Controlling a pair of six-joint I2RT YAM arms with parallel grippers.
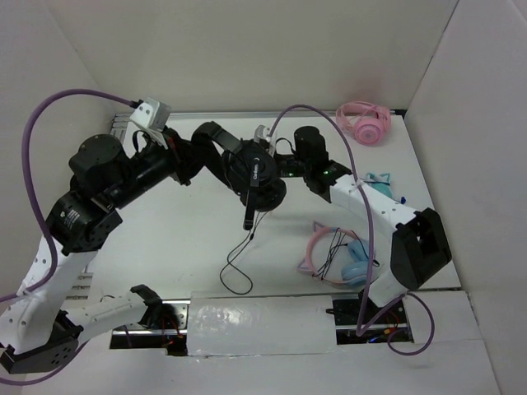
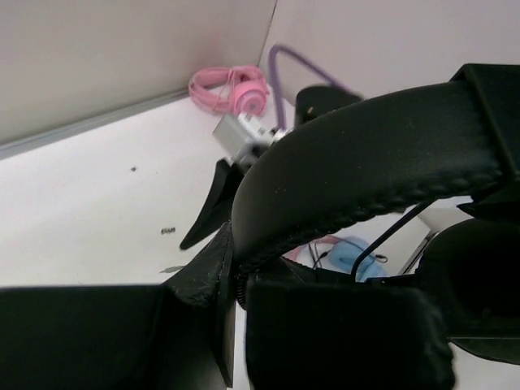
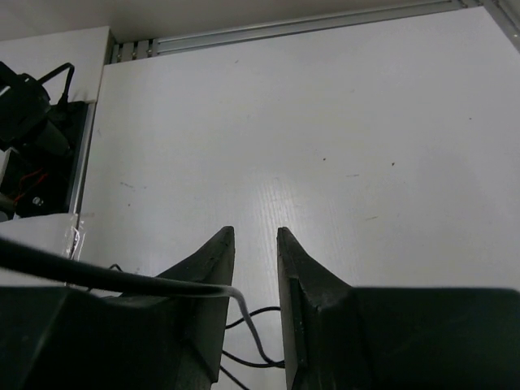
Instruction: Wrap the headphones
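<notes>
The black headphones (image 1: pixel 257 174) hang above the table's middle, with my left gripper (image 1: pixel 196 152) shut on the padded headband (image 2: pixel 366 162). In the left wrist view the band fills the frame and my left gripper (image 2: pixel 236 272) clamps its lower end. The thin black cable (image 1: pixel 247 239) drops from the earcups and loops on the table. My right gripper (image 1: pixel 272 156) sits just right of the earcups. Its jaws (image 3: pixel 256 236) stand slightly apart, open, with the cable (image 3: pixel 258 349) draped over the left finger (image 3: pixel 203 268) and falling loose through the gap.
Pink headphones (image 1: pixel 364 122) lie in the far right corner. Pink-and-blue cat-ear headphones (image 1: pixel 342 259) lie near the right arm's base. White walls close in the table (image 1: pixel 165 239) at the back and on both sides. A purple cable (image 1: pixel 329 123) arcs over the right arm.
</notes>
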